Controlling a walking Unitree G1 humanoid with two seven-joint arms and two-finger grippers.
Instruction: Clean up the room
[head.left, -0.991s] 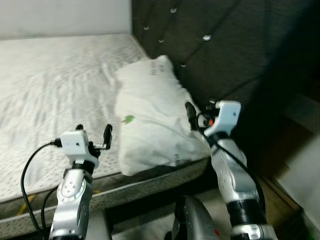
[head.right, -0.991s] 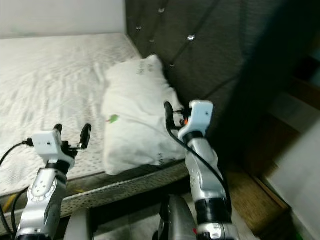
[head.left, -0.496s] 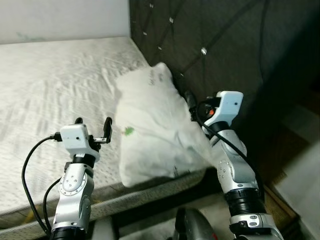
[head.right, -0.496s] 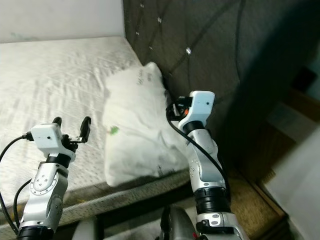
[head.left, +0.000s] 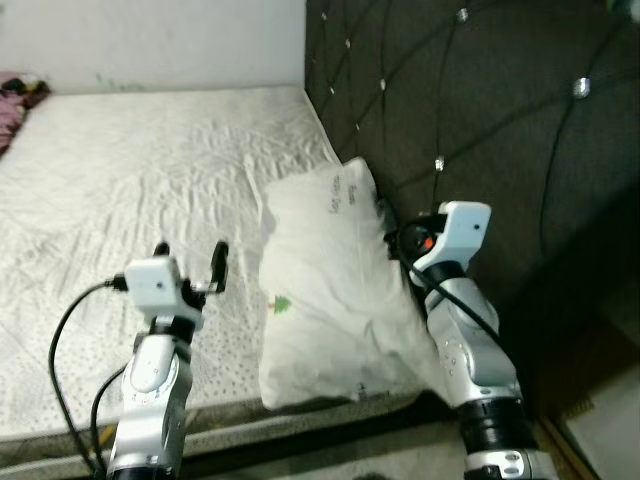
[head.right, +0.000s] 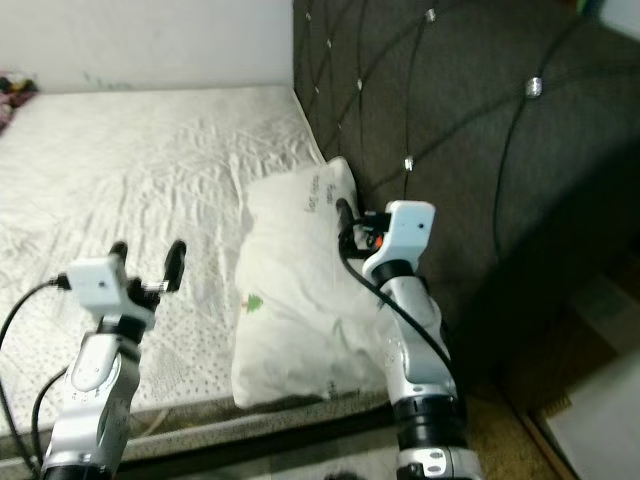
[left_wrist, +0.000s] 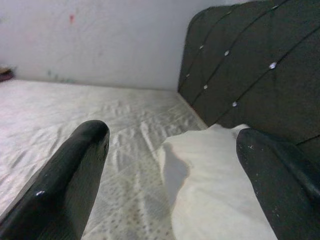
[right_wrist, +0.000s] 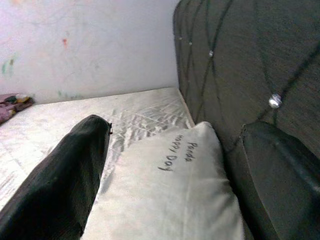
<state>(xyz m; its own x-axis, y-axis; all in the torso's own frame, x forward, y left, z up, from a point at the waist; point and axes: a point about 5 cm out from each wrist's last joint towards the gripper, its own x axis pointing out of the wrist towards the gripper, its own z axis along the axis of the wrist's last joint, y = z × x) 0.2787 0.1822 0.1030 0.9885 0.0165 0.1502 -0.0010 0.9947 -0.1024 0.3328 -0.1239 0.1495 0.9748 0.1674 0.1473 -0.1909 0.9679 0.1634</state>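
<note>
A white pillow (head.left: 330, 300) with a small green tree print lies on the mattress (head.left: 130, 170), leaning on the dark headboard, its near end at the bed's front edge. In the right wrist view it carries the words "Panda Happy Day" (right_wrist: 180, 152). My right gripper (head.right: 350, 220) is open at the pillow's headboard side, one finger over the pillow and the other toward the headboard. My left gripper (head.left: 190, 250) hangs open above the mattress, a short way left of the pillow, holding nothing.
The dark tufted headboard (head.left: 480, 110) rises along the right. A white wall (head.left: 150, 40) runs behind the bed. A small heap of pinkish cloth (head.left: 15, 90) lies at the bed's far left corner. The bed's front edge (head.left: 300, 435) is just below the arms.
The whole view has swung, so the camera has moved; more of the mattress and the wall now shows. Both grippers have risen well higher and stay open.
</note>
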